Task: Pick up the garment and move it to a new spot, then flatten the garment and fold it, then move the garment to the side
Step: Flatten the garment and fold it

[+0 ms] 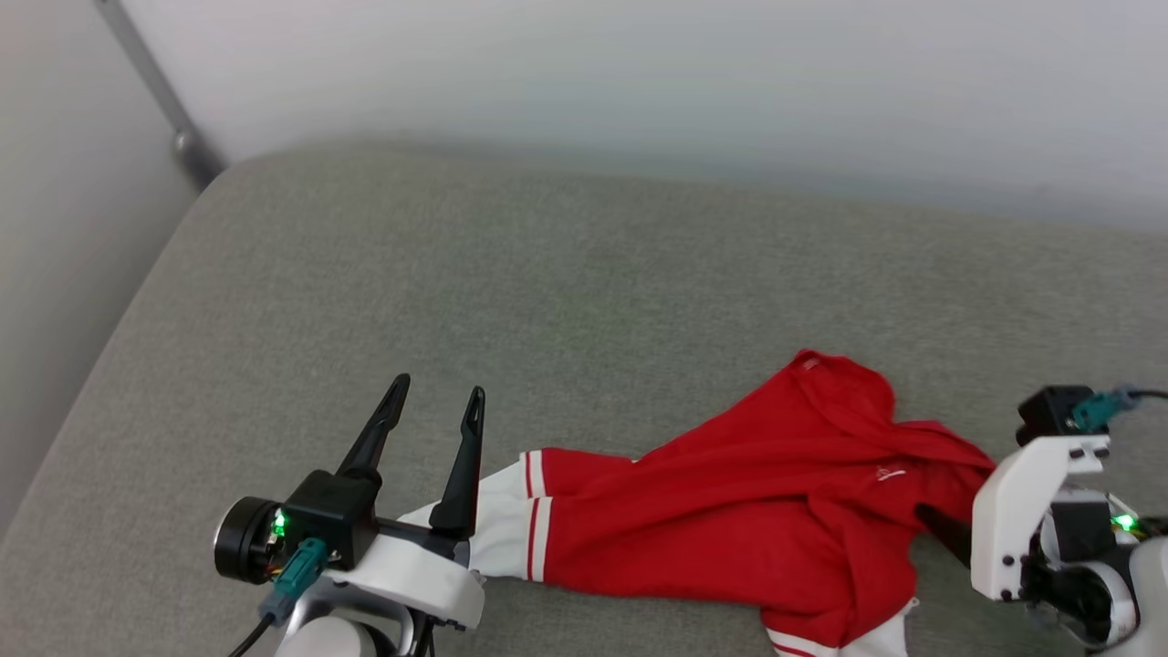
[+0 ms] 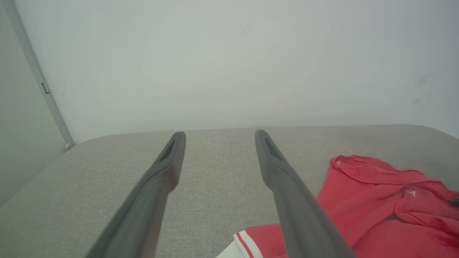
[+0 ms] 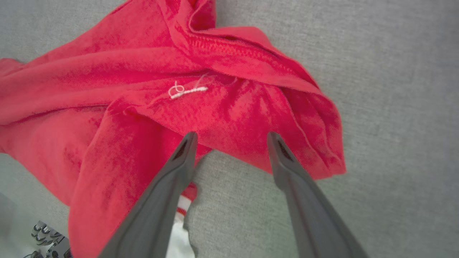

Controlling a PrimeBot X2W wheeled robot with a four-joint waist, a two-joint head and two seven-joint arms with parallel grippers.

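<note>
While the shirt point(image 1: 730, 520) lies crumpled toward the front right edge of the bench point(image 1: 547, 274) and the left hand point(image 1: 439, 386) and right hand point(image 3: 232, 135) both stand open and empty, pinching one loose fold could lift it bunched and twisted.

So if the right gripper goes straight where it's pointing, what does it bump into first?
Most likely the shirt. The right gripper is open, and its fingers point at the shirt's crumpled red edge, which lies on the cushion. How near it is, is hard to judge.
</note>
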